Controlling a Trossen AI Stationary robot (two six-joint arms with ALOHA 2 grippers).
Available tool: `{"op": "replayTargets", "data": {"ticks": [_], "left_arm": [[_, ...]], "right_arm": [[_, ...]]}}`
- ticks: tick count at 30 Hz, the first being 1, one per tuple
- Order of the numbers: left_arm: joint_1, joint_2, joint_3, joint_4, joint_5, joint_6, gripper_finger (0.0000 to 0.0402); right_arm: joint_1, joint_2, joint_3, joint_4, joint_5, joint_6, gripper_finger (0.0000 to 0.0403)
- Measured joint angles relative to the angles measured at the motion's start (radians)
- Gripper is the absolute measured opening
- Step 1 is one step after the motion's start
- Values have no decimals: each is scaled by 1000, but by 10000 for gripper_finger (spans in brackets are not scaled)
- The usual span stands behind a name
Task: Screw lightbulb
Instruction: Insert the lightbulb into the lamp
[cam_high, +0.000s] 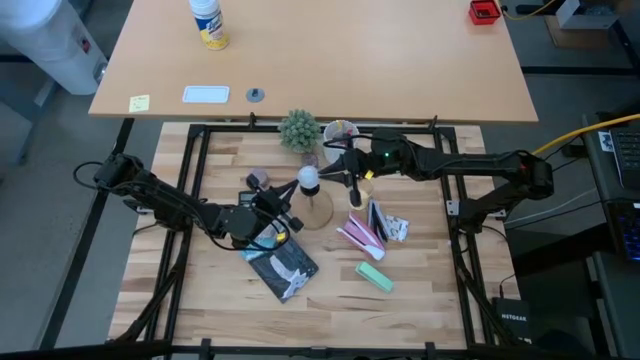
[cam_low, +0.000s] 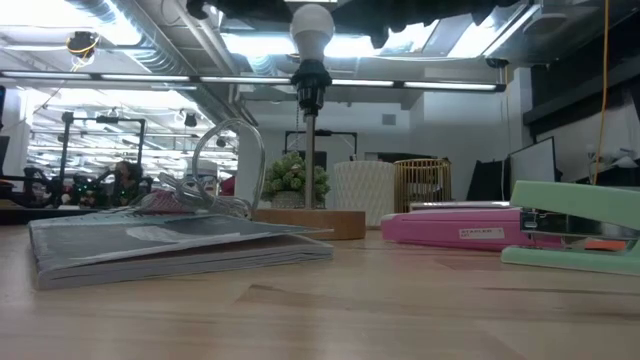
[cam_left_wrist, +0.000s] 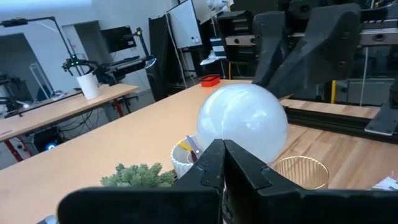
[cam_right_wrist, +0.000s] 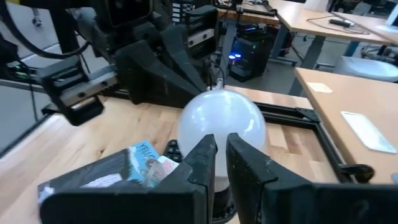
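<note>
The whitish lightbulb (cam_low: 312, 30) sits upright in the black socket (cam_low: 311, 82) on top of the wooden stand (cam_low: 310, 222), near the table's middle (cam_high: 308, 178). My left gripper (cam_left_wrist: 224, 152) comes level from the table's left, shut, with its tips just in front of the bulb's round side (cam_left_wrist: 242, 121). From the right, my right gripper (cam_right_wrist: 222, 146) slants slightly down. It is shut to a thin slit, and its tips are in front of the bulb (cam_right_wrist: 221, 118), above the socket (cam_right_wrist: 217, 193). My left gripper has its shut fingertips (cam_left_wrist: 214, 155) right at the bulb's lower side; I cannot tell whether they touch it. My right gripper has its fingertips (cam_right_wrist: 205, 149) right at the bulb's opposite side; the fingers themselves hide the spot, so I cannot tell whether they touch.
A grey booklet (cam_high: 283, 265) lies near the stand on its left near side. A pink stapler (cam_high: 358, 235) and a green stapler (cam_high: 375, 277) lie to its right. A small plant (cam_high: 299, 130), a white cup (cam_high: 340, 132) and a gold wire basket (cam_left_wrist: 301, 171) stand behind.
</note>
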Motion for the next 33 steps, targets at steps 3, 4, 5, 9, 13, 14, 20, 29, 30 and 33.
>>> {"op": "replayTargets", "data": {"ticks": [3, 4, 5, 9, 13, 14, 20, 29, 30, 33], "left_arm": [[1, 0, 0, 0, -11, 0, 1], [1, 0, 0, 0, -14, 1, 1], [1, 0, 0, 0, -14, 2, 1], [8, 0, 0, 1, -16, 1, 1], [25, 0, 0, 3, 0, -9, 1], [29, 0, 0, 3, 2, -11, 1], [41, 1, 0, 2, 0, -15, 1], [0, 1, 0, 3, -110, 12, 1], [-9, 1, 0, 5, -135, 19, 1], [-30, 1, 0, 27, -166, 39, 1]], "right_arm": [[0, 1, -1, -1, -27, 24, 44], [0, 1, -1, -1, -34, 26, 44], [1, 1, -1, -1, -36, 27, 44], [1, 1, -1, -1, -61, 27, 44], [2, 3, -1, -3, -95, 46, 44], [2, 4, -3, -7, -101, 46, 44], [1, 5, -3, -2, -101, 46, 44], [-1, -44, -3, -83, -85, 37, 44], [-1, -55, -3, -93, -72, 27, 44], [-1, -87, -2, -105, 6, -17, 44]]}}
